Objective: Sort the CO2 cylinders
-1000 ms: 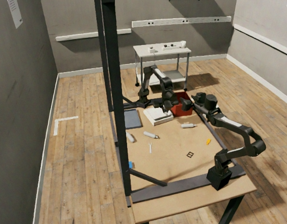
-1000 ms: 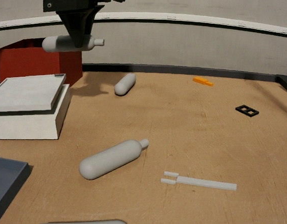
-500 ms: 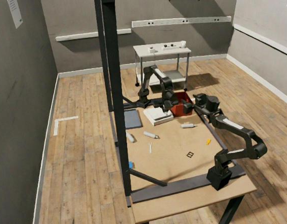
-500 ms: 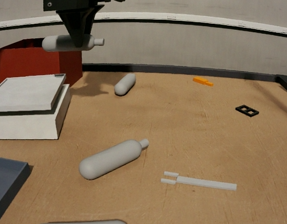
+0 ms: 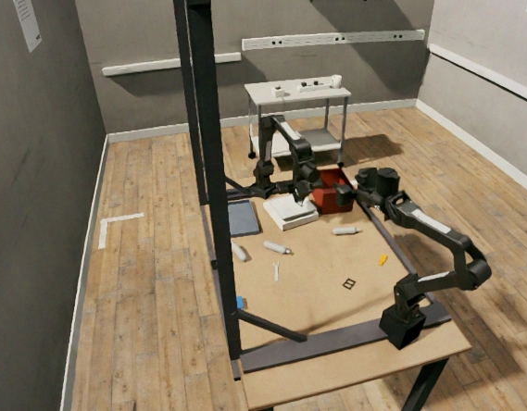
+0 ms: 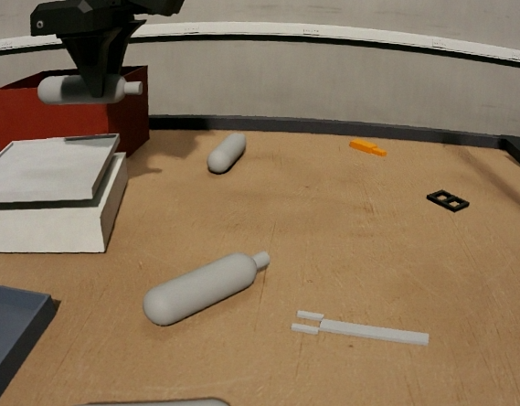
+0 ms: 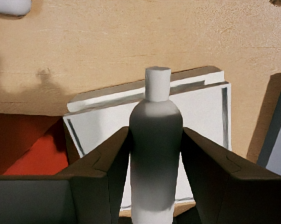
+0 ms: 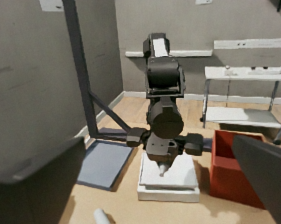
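My left gripper point(image 5: 299, 199) point(image 6: 98, 87) point(image 7: 154, 133) is shut on a grey CO2 cylinder point(image 6: 64, 90) point(image 7: 155, 125) and holds it level a little above the white scale point(image 5: 287, 213) point(image 6: 39, 171) point(image 7: 206, 107) point(image 8: 178, 177). The red scrap bin point(image 5: 332, 196) point(image 6: 16, 114) point(image 7: 33, 152) point(image 8: 231, 172) stands just behind the scale. The blue-grey tray point(image 5: 243, 217) point(image 6: 7, 315) point(image 8: 103, 162) lies on the scale's other side. Three more cylinders lie on the table: one cylinder point(image 5: 345, 230) point(image 6: 227, 152) near the bin, one cylinder point(image 5: 276, 247) point(image 6: 201, 288) in the middle, and one cylinder point(image 5: 239, 251) by the post. My right gripper point(image 5: 346, 192) point(image 8: 158, 142) is open and empty beside the bin, facing the left arm.
A white wrench point(image 5: 276, 269) point(image 6: 359, 330), an orange piece point(image 5: 382, 259) point(image 6: 367, 147), a black piece point(image 5: 349, 283) point(image 6: 447, 199) and a blue block point(image 5: 239, 303) lie on the table. A black post point(image 5: 211, 139) rises at the table's side. A white cart point(image 5: 296, 93) stands behind.
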Robot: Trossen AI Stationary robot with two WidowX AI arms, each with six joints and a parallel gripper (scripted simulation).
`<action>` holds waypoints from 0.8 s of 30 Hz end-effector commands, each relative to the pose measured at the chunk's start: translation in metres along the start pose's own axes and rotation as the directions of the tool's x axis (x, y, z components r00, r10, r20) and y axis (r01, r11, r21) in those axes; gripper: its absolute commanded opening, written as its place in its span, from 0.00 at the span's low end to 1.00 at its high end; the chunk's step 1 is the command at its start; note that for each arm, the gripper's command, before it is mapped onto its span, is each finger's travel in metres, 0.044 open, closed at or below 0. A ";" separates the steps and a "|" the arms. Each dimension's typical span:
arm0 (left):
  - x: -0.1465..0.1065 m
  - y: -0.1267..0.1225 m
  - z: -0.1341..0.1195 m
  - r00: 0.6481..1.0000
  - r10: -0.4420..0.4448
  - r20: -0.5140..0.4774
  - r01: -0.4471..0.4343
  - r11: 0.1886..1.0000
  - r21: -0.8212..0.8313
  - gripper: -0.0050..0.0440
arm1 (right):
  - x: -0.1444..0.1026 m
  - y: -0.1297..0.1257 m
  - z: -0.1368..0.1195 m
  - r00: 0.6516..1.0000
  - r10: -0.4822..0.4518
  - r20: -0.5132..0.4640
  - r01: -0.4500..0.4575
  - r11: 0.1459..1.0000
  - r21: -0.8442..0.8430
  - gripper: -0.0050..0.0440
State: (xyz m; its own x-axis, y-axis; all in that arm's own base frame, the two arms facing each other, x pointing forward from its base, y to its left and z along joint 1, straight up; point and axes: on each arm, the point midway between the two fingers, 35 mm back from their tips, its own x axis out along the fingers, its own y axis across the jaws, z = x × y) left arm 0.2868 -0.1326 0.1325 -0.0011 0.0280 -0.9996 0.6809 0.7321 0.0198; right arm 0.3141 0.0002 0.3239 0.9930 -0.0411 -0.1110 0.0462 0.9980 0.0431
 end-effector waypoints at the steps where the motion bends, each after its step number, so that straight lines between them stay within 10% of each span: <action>1: -0.006 -0.002 -0.024 0.999 0.015 0.044 -0.015 1.000 -0.002 0.00 | -0.006 0.001 0.022 0.999 -0.031 -0.041 0.033 0.999 0.027 1.00; 24: 0.014 -0.009 -0.058 1.000 0.009 0.029 -0.009 1.000 0.000 0.00 | -0.034 -0.007 -0.023 0.909 -0.108 -0.402 0.107 0.994 -0.025 1.00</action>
State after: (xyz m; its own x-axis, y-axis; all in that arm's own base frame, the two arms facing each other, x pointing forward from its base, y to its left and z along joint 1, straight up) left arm 0.2375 -0.0993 0.1178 0.0041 0.0253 -0.9997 0.6815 0.7316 0.0213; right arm 0.2764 -0.0035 0.2971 0.8530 -0.1226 -0.5073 0.1465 0.9892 0.0073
